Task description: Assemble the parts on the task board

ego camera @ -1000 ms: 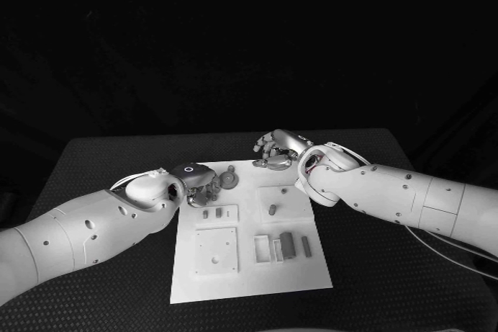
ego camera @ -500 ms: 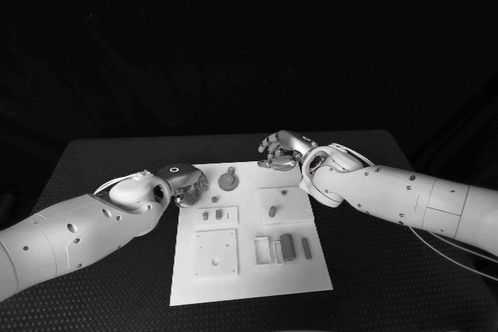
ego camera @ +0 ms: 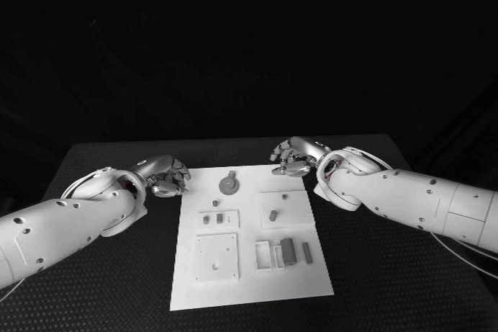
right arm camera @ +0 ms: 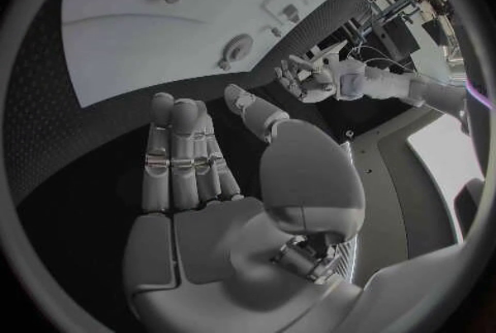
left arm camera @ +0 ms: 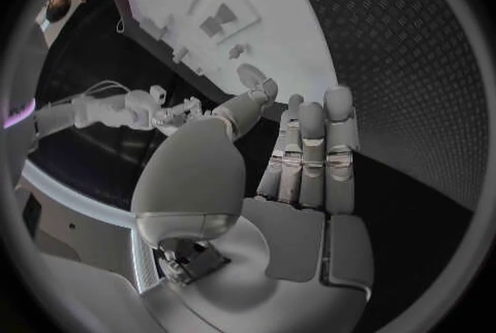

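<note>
The task board (ego camera: 249,274) lies flat on the black worktop (ego camera: 404,274) between the two robot hands, its long axis running away from the robot. Grey parts (ego camera: 288,250) rest on it, several lying lengthwise along the board. The left robot hand (ego camera: 166,178) sits just off the board's far left corner, fingers (left arm camera: 310,155) loosely extended, holding nothing. The right robot hand (ego camera: 293,158) hovers near the far right corner, likewise empty

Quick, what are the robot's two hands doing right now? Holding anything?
Left hand: open, holding nothing, beside the task board.
Right hand: open, holding nothing, at the board's far corner.
</note>
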You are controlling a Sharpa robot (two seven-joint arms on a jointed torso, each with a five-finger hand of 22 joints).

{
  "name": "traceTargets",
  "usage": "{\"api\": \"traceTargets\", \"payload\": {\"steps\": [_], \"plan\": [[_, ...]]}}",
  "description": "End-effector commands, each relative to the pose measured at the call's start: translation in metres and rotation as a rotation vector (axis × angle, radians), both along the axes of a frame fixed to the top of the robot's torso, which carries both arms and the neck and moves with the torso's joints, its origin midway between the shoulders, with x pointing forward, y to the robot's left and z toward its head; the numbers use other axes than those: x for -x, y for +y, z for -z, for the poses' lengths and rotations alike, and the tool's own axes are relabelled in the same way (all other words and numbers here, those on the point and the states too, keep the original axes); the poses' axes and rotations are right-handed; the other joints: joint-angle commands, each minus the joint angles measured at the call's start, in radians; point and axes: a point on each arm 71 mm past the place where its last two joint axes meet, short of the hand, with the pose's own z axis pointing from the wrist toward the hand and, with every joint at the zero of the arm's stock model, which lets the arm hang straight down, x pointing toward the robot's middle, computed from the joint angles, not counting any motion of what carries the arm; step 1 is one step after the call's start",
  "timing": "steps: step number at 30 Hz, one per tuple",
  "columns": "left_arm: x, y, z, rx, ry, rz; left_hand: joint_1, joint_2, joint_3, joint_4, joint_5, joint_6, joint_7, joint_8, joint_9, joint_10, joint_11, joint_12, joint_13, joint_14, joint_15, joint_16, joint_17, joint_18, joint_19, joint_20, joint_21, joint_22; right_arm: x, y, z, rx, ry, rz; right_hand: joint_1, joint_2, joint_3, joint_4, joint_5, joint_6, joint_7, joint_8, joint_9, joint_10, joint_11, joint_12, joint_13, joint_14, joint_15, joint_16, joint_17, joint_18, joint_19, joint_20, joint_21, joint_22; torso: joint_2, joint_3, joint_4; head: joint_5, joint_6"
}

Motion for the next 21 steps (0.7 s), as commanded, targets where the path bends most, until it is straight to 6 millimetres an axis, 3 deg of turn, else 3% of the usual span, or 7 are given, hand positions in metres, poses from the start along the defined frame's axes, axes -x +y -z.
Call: {"api": "traceTargets", "payload": {"steps": [1, 6, 7, 13, 17, 21], "plan": [[0.002, 0.006, -0.002, 0.299, 0.139, -0.102, -0.019, 0.0, -0.021, -0.002, -0.004, 0.001, 0.012, 0.007, 0.0, -0.009, 0.002, 0.007, 0.003, -0.01, 0.002, -0.008, -0.003, 0.087, -0.01, 0.001, -0.009, -0.002, 0.006, 0.002, 0.005, 0.096, 0.039, -0.107, 0.0, 0.0, 0.002, -0.003, 0.004, 0.015, 0.002, 0.009, 0.007, -0.015, 0.004, -0.025, -0.014, -0.003, 0.0, 0.002, 0.004, 0.006, 0.001, -0.001, 0.0, 0.002, 0.001, -0.0008, -0.0002, -0.008, 0.006], [0.007, 0.012, -0.004, 0.431, 0.191, -0.124, -0.03, 0.012, -0.042, -0.009, -0.004, -0.004, 0.016, 0.01, -0.001, -0.014, 0.004, 0.013, 0.007, -0.018, 0.003, -0.025, -0.011, 0.083, -0.019, 0.003, -0.029, -0.011, 0.017, 0.0, 0.012, 0.216, 0.021, -0.186, -0.004, 0.0, 0.019, 0.0, 0.004, 0.033, 0.002, 0.027, 0.027, -0.031, 0.018, -0.188, -0.123, 0.012, 0.015, 0.012, 0.016, 0.006, 0.018, -0.01, 0.004, 0.014, 0.002, -0.0002, -0.0012, -0.016, 0.009], [0.008, 0.012, -0.004, 0.452, 0.198, -0.122, -0.031, 0.014, -0.045, -0.011, -0.004, -0.004, 0.016, 0.011, -0.001, -0.016, 0.004, 0.015, 0.008, -0.02, 0.004, -0.029, -0.012, 0.082, -0.021, 0.003, -0.034, -0.013, 0.019, 0.001, 0.013, 0.263, 0.008, -0.21, -0.002, 0.0, 0.023, -0.002, 0.003, 0.04, -0.002, 0.034, 0.035, 0.011, 0.022, -0.268, -0.178, 0.04, 0.015, 0.02, 0.021, 0.006, 0.045, -0.023, 0.014, 0.022, 0.001, 0.0, -0.0013, -0.018, 0.01], [0.012, 0.014, -0.006, 0.518, 0.222, -0.122, -0.042, 0.022, -0.059, -0.017, -0.004, -0.005, 0.016, 0.015, -0.001, -0.022, 0.006, 0.019, 0.01, -0.026, 0.006, -0.041, -0.017, 0.078, -0.027, 0.005, -0.048, -0.019, 0.026, -0.001, 0.02, 0.41, -0.038, -0.262, 0.008, 0.006, 0.03, -0.006, 0.003, 0.065, -0.016, 0.048, 0.05, 0.084, 0.023, -0.409, -0.263, 0.096, 0.017, 0.031, 0.028, 0.006, 0.097, -0.045, 0.025, 0.035, 0.002, -0.0021, 0.0002, -0.024, 0.013], [0.012, 0.016, -0.006, 0.533, 0.224, -0.128, -0.044, 0.025, -0.063, -0.02, -0.004, -0.006, 0.016, 0.016, -0.002, -0.025, 0.007, 0.021, 0.011, -0.028, 0.006, -0.044, -0.019, 0.077, -0.028, 0.005, -0.053, -0.021, 0.027, -0.002, 0.024, 0.482, -0.064, -0.278, 0.02, 0.015, 0.037, -0.013, 0.004, 0.072, -0.018, 0.046, 0.048, 0.11, 0.025, -0.471, -0.299, 0.12, 0.018, 0.033, 0.03, 0.006, 0.114, -0.053, 0.026, 0.041, 0.0, -0.0027, 0.0001, -0.026, 0.015], [0.011, 0.017, -0.006, 0.534, 0.221, -0.129, -0.046, 0.027, -0.065, -0.021, -0.004, -0.006, 0.016, 0.016, -0.002, -0.026, 0.007, 0.022, 0.012, -0.028, 0.007, -0.045, -0.019, 0.076, -0.028, 0.006, -0.055, -0.022, 0.028, -0.002, 0.026, 0.524, -0.081, -0.283, 0.03, 0.022, 0.04, -0.02, 0.003, 0.073, -0.016, 0.035, 0.035, 0.114, 0.04, -0.549, -0.351, 0.139, 0.032, 0.048, 0.042, 0.006, 0.127, -0.056, 0.021, 0.047, 0.001, -0.0019, 0.0007, -0.028, 0.016]]}}
